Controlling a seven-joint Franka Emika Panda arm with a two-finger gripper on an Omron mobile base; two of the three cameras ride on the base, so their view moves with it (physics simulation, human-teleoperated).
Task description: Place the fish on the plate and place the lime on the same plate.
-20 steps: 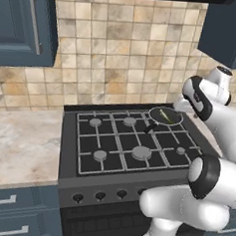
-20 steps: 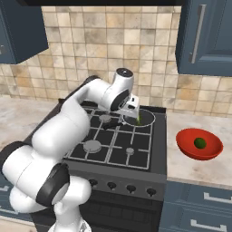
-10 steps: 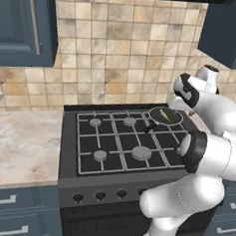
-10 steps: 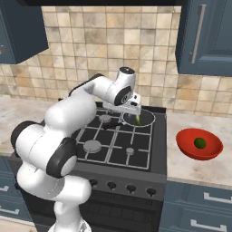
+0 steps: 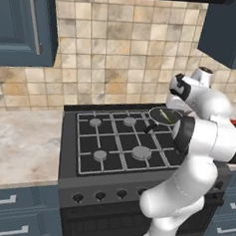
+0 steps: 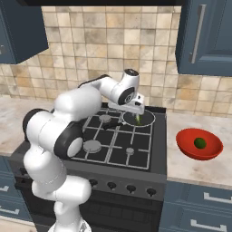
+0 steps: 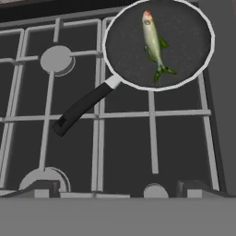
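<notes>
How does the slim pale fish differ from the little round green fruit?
The slim pale-green fish is long and narrow; the round dark-green lime is a ball. The fish lies in a dark frying pan on the stove; the lime sits in a red bowl on the counter. Both are greenish.

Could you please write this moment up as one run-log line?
fish: lying in frying pan on stove | lime: in red bowl on counter | gripper: open, above stove grate, holding nothing
</notes>
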